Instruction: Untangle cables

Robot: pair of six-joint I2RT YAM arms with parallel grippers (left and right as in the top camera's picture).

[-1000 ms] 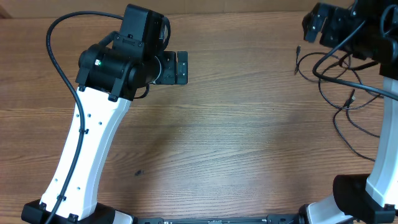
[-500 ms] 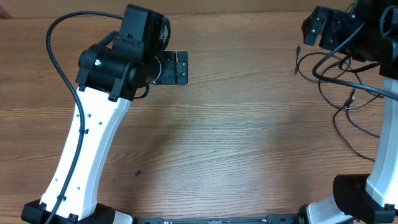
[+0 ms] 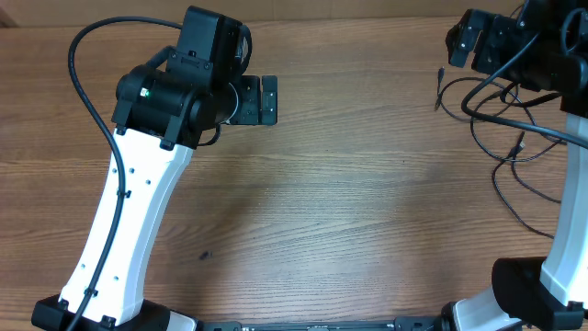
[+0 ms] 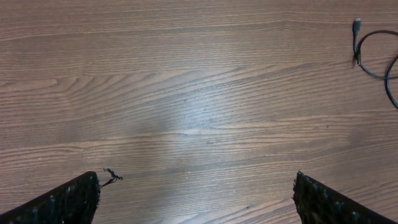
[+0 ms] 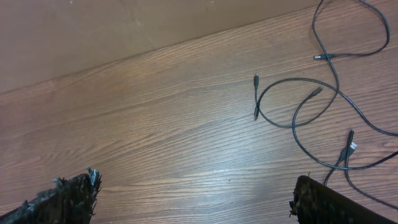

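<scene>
Wood-grain table [image 3: 367, 202] carries our thin black cables [image 3: 516, 145], which lie in loose, crossing loops at its far right side, partly under our right arm. Our right gripper [image 5: 196, 202] stands spread wide with nothing between its fingers; the cables lie ahead of it and to the right, clear of both fingertips. Our left gripper [image 3: 268, 99] is likewise wide apart and empty above bare wood, well apart from the cables.
</scene>
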